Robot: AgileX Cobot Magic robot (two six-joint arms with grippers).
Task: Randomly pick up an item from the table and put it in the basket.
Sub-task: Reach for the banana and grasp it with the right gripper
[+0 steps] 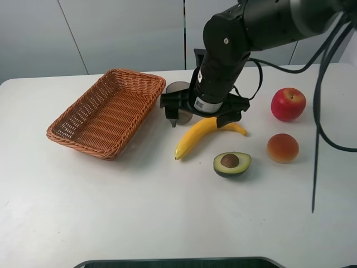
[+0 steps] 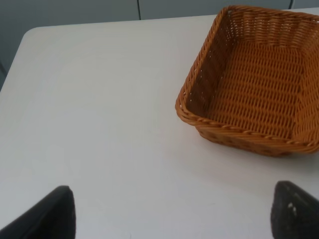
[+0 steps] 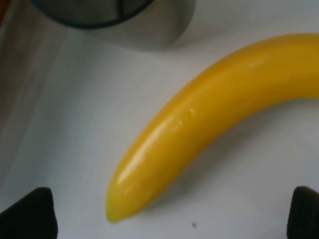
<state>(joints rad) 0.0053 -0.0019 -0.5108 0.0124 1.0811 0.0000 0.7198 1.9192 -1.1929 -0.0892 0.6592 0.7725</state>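
Note:
The yellow banana (image 1: 195,137) lies on the white table (image 1: 139,212) just right of the empty wicker basket (image 1: 106,111). My right gripper (image 1: 203,118) is open and hangs low over the banana's upper half, one finger on each side. In the right wrist view the banana (image 3: 199,129) fills the space between the two fingertips (image 3: 30,214), with the right gripper (image 3: 167,219) near its tip. My left gripper (image 2: 172,214) is open and empty above bare table, short of the basket (image 2: 234,132). The left gripper does not show in the exterior high view.
A grey translucent cup (image 1: 177,89) stands behind the right gripper, close to the basket's corner; it also shows in the right wrist view (image 3: 114,20). A halved avocado (image 1: 232,163), an orange-red fruit (image 1: 283,148) and a red apple (image 1: 288,104) lie to the right.

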